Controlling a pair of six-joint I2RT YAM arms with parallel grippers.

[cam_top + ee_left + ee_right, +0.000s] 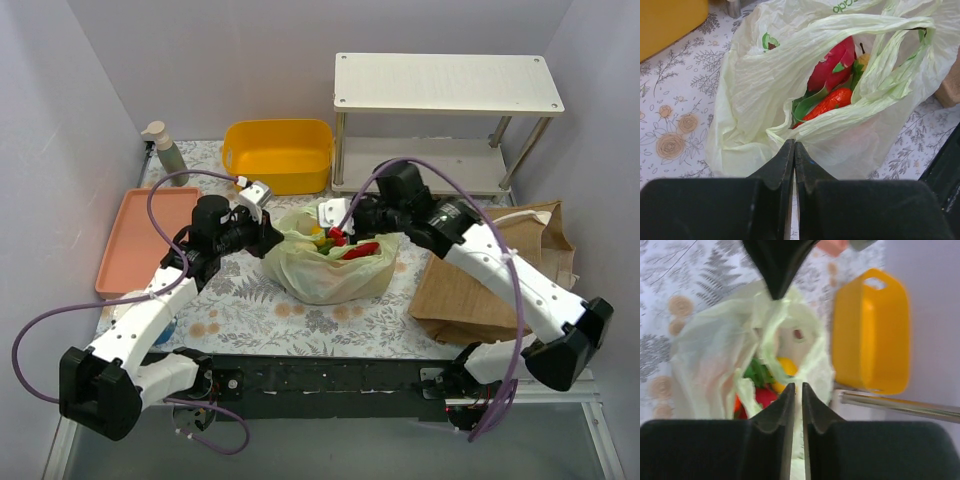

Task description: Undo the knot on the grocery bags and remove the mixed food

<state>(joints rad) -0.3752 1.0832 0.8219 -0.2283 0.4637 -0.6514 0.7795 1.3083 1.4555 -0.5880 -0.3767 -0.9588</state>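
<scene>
table [250, 318]: floral-patterned top, filling the middle of the top view.
shelf [445, 82]: white, 2 tiers, upper right.
brown tote [470, 290]: lying flat at right, under the right arm.
pink tray [140, 235]: left edge of the table.
yellow bin [278, 152]: upper centre, above the bag in frame.
green bag [330, 272]: centre of the table, mouth open, between the 2 grippers.
left gripper [794, 146]: clenched beside the bag's left side.
right gripper [795, 387]: clenched, thin plastic caught between its fingers.
mixed food [345, 245]: red fruit [832, 67] and orange carrot [832, 100] inside the bag.
pump bottle [165, 150]: upper left corner.
</scene>
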